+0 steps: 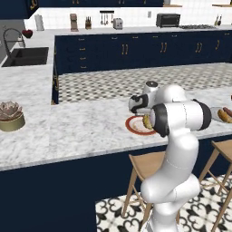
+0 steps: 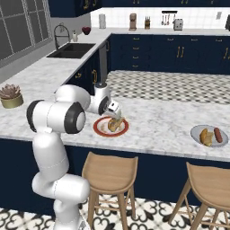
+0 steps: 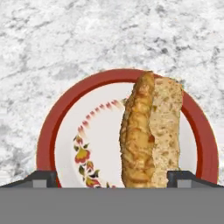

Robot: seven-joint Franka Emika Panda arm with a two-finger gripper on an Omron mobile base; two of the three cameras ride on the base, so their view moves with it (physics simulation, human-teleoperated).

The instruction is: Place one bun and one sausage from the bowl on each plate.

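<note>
Bun point(image 3: 151, 133) lies on the red-rimmed plate point(image 3: 52, 127), lower centre of the hand view, right of the plate's middle, probably leaving room for a sausage. My pincer point(image 3: 112, 177) is released, jaws wide, tips either side of the bun's near end. Grey plate point(image 2: 196, 134), far right in the right base view, carries a bun and sausage.

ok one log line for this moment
fingers: open, over bun | bun: on red plate | grey plate: bun and sausage on it
</note>
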